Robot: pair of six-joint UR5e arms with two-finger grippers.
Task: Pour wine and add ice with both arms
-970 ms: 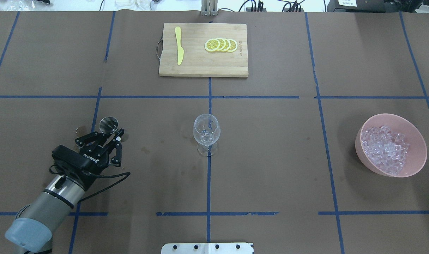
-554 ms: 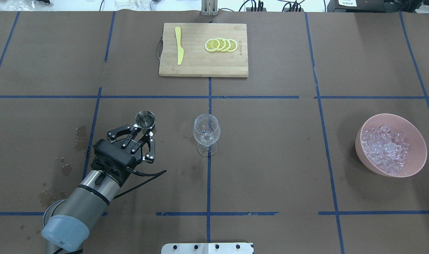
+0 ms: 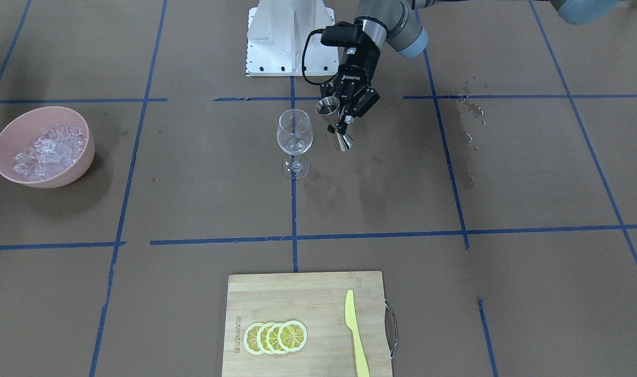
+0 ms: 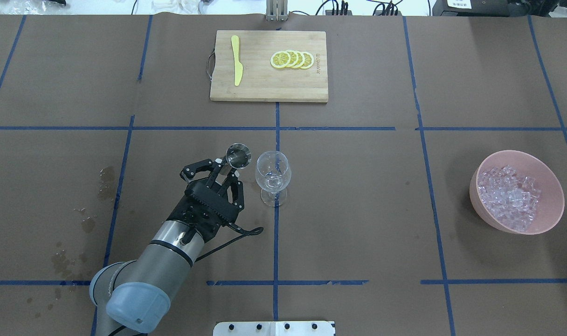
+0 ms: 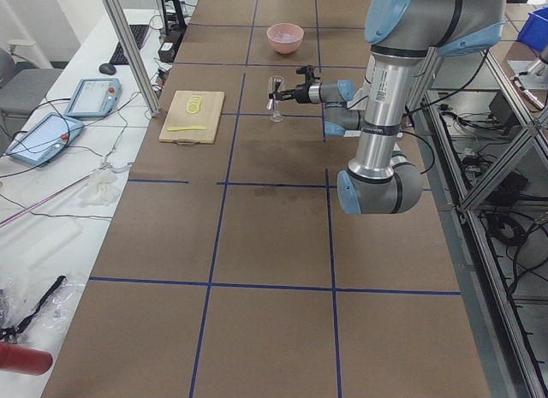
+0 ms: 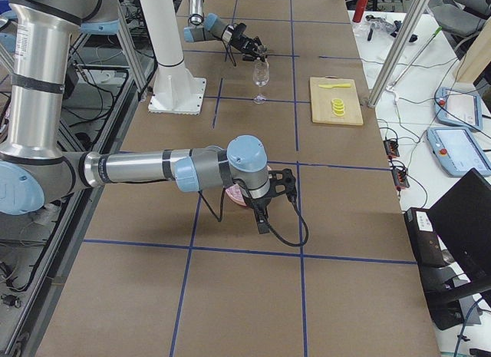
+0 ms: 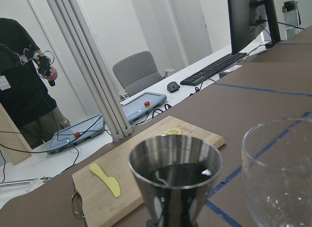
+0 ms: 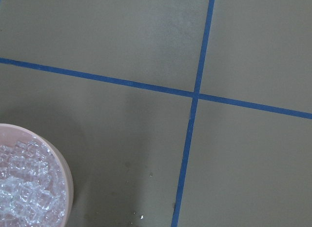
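While my left fingers clamp the steel measuring cup upright at its waist, the glass stands just beside it, on my right. Only the left wrist view shows the wine dark inside the cup. The overhead view shows the ice in its bowl, well apart. My right fingers are open.

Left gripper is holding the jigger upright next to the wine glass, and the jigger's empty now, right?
Not empty. The left gripper does hold the jigger upright next to the wine glass, but the left wrist view shows wine sitting in the jigger's upper cup, looking dark against the steel.
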